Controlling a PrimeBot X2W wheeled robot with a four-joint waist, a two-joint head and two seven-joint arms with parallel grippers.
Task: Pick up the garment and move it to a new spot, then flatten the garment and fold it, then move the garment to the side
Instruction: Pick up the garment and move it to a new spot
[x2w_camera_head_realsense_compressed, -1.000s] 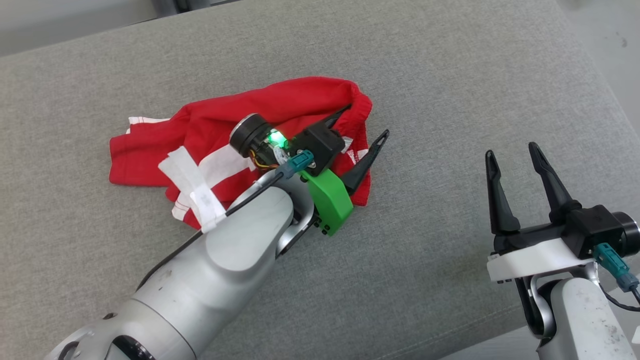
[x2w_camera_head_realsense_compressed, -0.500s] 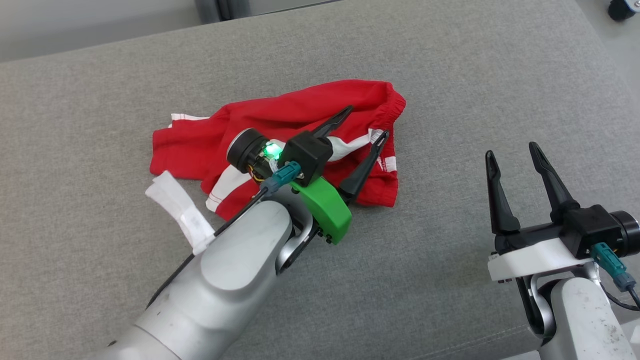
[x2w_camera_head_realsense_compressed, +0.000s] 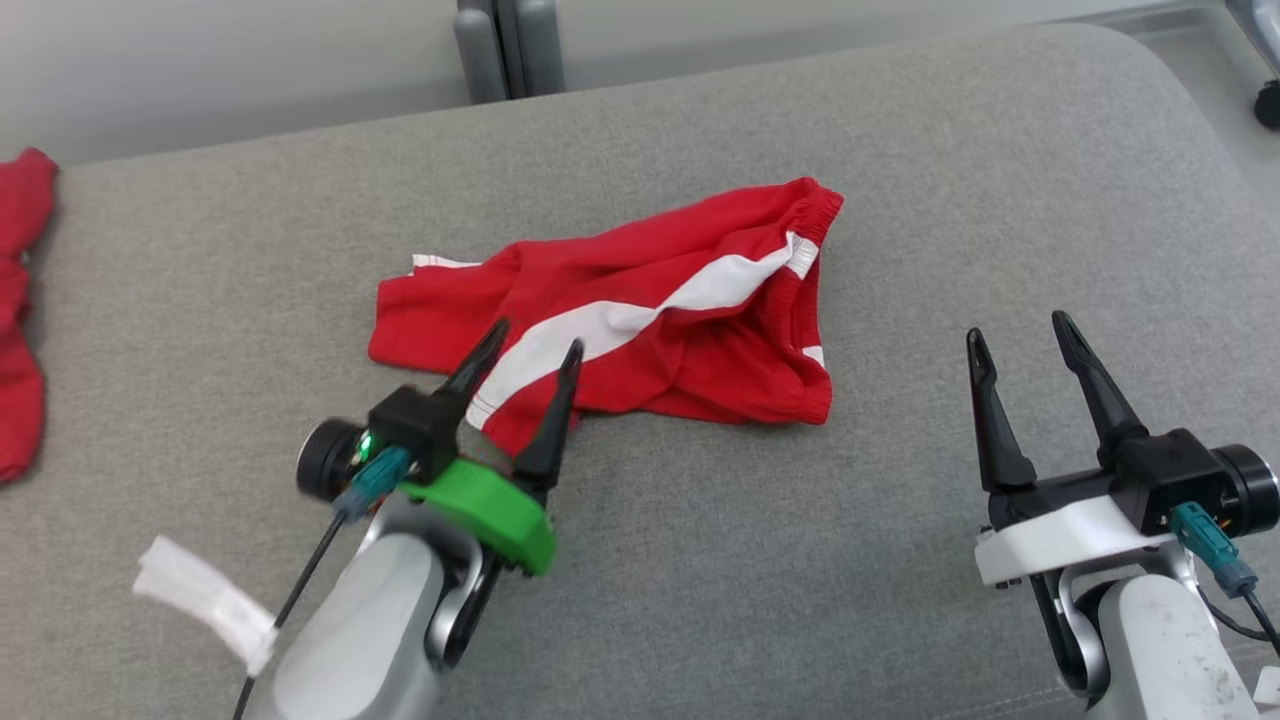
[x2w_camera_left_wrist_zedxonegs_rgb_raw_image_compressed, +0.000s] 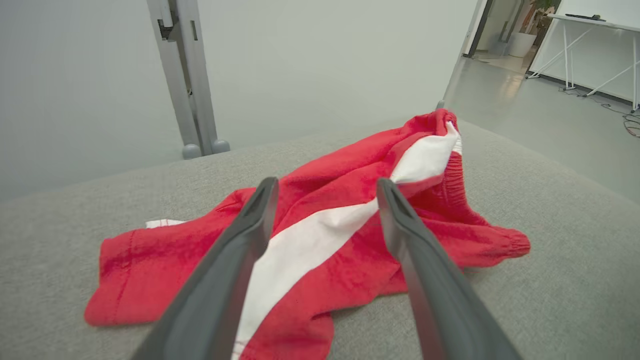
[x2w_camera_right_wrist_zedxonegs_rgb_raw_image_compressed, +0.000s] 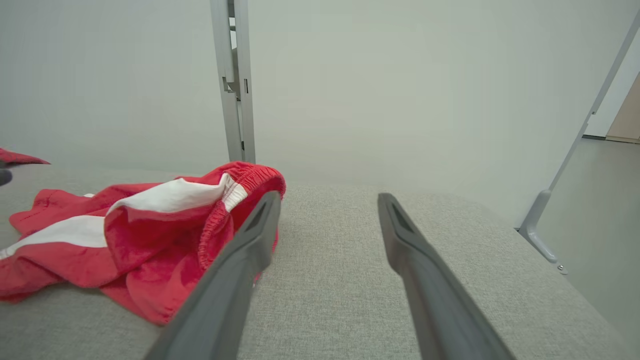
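Lying crumpled at centre frame on the cushion (x2w_camera_head_realsense_compressed: 900, 150), the garment (x2w_camera_head_realsense_compressed: 640, 320) is recorded. Left gripper (x2w_camera_head_realsense_compressed: 537, 335), lower left: fingers spread at its near edge. Right gripper (x2w_camera_head_realsense_compressed: 1017, 327), lower right: fingers spread, clear of it.

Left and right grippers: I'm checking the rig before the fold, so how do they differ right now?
The left gripper sits on a green mount, the right gripper on a white mount. The left gripper points at the near edge of the red white-striped shorts; the right gripper stands over bare grey fabric cushion, apart from them. Both are open and empty.
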